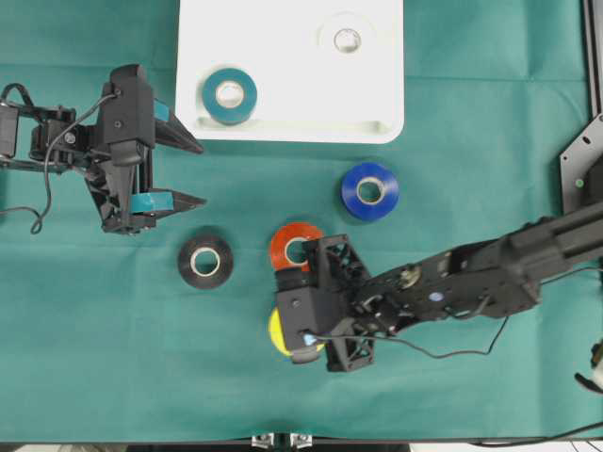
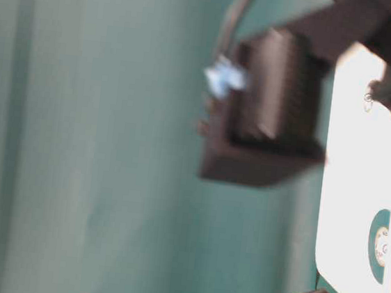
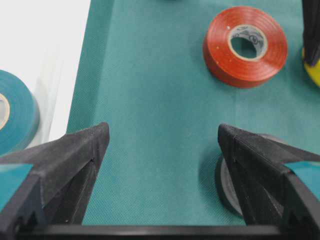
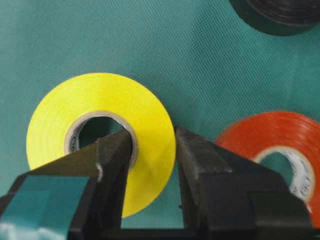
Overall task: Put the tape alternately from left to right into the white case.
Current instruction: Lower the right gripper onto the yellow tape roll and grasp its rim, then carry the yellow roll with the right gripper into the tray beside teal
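Note:
The white case (image 1: pixel 283 132) lies at the back with the teal roll (image 1: pixel 229 95) and the white roll (image 1: pixel 347 40) in it. On the green cloth lie the blue roll (image 1: pixel 369 190), red-orange roll (image 1: pixel 287 241) and black roll (image 1: pixel 205 261). My right gripper (image 4: pixel 152 137) is shut on the yellow roll (image 4: pixel 100 95), one finger inside the core and the other outside the rim. In the overhead view most of the yellow roll (image 1: pixel 277 331) is under that gripper (image 1: pixel 281 315). My left gripper (image 1: pixel 200 174) stands open and holds nothing, left of the black roll (image 3: pixel 225 187).
A black metal bracket (image 1: pixel 579 165) stands at the table's right edge. The right arm (image 1: pixel 471 278) reaches in from the right across the front half. The table-level view is blurred, with a dark arm part (image 2: pixel 269 112) before the case (image 2: pixel 361 171).

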Available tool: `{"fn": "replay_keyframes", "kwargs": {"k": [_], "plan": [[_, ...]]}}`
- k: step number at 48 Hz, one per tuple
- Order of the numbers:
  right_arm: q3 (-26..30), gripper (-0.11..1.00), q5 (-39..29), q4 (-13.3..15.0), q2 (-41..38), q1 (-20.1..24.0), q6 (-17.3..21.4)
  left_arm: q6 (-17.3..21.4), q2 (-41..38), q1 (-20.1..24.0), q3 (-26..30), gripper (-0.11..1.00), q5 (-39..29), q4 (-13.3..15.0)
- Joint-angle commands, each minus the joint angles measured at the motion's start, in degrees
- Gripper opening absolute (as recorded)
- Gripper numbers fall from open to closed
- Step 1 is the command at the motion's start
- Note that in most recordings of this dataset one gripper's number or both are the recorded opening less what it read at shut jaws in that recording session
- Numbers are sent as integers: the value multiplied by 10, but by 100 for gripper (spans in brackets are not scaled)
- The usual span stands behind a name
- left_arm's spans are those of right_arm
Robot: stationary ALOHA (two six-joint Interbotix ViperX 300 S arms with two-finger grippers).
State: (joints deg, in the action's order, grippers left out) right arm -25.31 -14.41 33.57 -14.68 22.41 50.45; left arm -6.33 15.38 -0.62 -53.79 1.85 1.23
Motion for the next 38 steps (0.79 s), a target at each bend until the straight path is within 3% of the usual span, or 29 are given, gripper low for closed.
{"fn": "replay_keyframes", "kwargs": {"k": [1,18,38], "plan": [[-5,27,2,2,49,4,1,-1,8,-2,5,72,4,0],[-18,27,-19,31,83,-3,2,-1,8,-2,4,72,4,1],[-15,27,-98,102,122,-94,0,-1,8,-4,-3,72,4,1]]}}
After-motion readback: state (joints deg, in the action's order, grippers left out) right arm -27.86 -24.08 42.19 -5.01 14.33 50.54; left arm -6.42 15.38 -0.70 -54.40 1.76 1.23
